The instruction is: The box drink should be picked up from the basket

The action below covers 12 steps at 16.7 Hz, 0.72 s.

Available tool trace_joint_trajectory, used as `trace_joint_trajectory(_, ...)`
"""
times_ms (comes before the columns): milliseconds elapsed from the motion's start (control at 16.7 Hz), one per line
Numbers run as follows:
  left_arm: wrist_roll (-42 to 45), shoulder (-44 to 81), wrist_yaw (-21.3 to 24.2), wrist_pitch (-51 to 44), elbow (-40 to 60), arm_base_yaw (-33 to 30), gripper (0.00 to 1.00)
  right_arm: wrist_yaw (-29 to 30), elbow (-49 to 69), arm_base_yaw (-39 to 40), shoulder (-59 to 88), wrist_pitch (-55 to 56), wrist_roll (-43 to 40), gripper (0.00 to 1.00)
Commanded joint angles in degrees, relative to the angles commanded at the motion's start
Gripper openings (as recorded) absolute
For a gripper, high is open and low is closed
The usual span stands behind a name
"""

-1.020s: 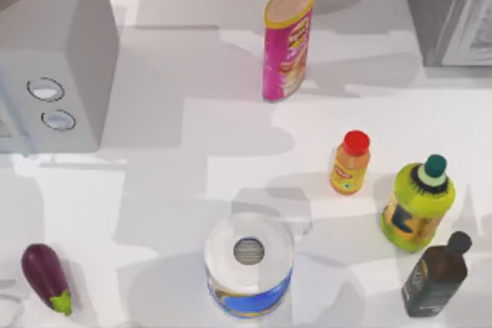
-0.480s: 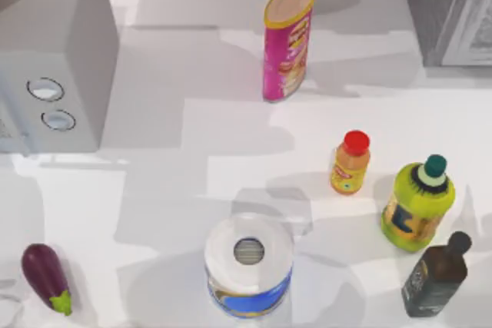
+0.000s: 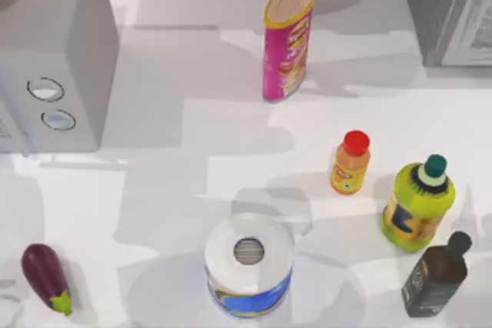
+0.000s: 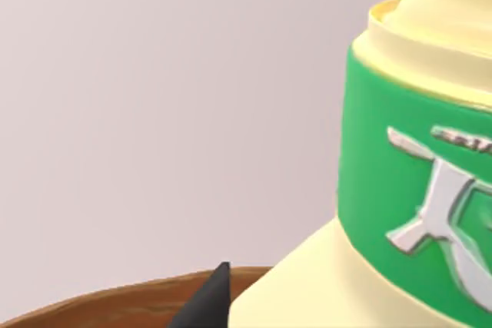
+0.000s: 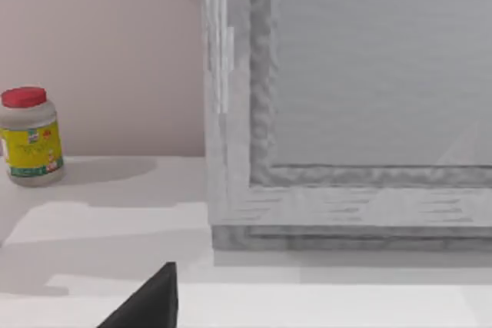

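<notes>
**Left gripper close against the box drink**

Left gripper (image 4: 211,301) shows as one dark fingertip in its wrist view, just beside the box drink (image 4: 400,190); whether its fingers are spread or closed cannot be told. The drink is pale yellow with a green band, and the basket's (image 4: 100,309) brown rim runs low behind the fingertip.

Right gripper (image 5: 150,301) also shows as one dark fingertip, its spread impossible to judge, near a grey cabinet (image 5: 346,97), with a red-capped jar (image 5: 29,136) farther off by the wall.

From above, the paper roll (image 3: 248,265) has the orange bottle (image 3: 350,162) up and to its right, the eggplant (image 3: 46,277) far to its left.
</notes>
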Motion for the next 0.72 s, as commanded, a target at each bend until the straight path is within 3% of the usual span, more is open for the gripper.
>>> trace_joint_trajectory(300, -0.15, -0.6, -1.62, -4.81, 4.31, -0.1, 0.0, 0.0, 0.0, 0.0, 0.0, 0.0, 0.0, 1.0)
trace_joint_trajectory(720, 0.16, -1.17, -3.24, -21.33, 21.64, 0.19, 0.0, 0.0, 0.0, 0.0, 0.0, 0.0, 0.0, 1.0)
